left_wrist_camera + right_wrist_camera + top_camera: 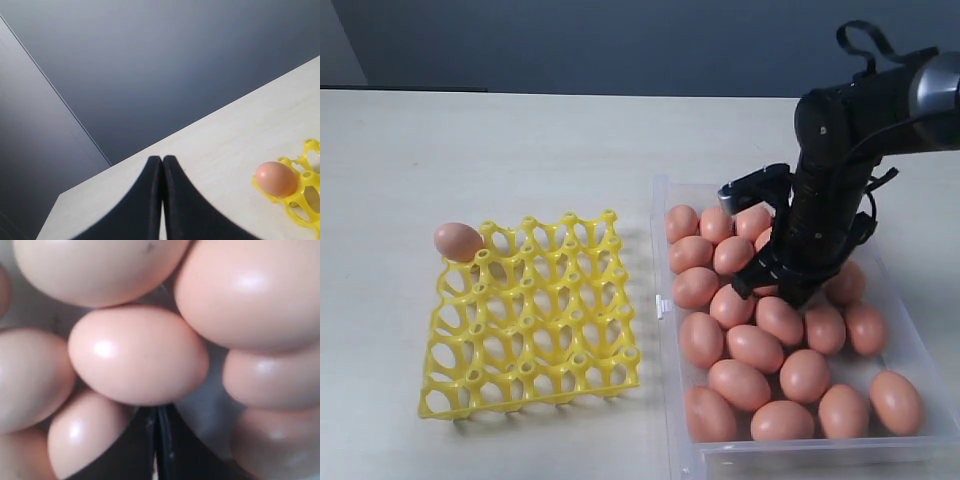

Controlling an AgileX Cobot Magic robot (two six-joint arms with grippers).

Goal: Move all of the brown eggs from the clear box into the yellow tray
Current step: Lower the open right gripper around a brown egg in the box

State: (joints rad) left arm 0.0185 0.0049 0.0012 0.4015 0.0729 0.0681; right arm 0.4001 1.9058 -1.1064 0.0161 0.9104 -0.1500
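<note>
Pale table (520,150), dark grey wall (570,40)

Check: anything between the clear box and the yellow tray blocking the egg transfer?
Nothing visible. Only bare table separates the clear box from the yellow tray; one brown egg occupies the tray's far-left corner cup, the rest look empty.

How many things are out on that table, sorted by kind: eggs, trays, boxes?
Yellow tray: 1
Clear box: 1
Brown eggs: about 21 showing (1 on the tray, the rest in the box); the robot arm may hide more
Total: about 23
</note>
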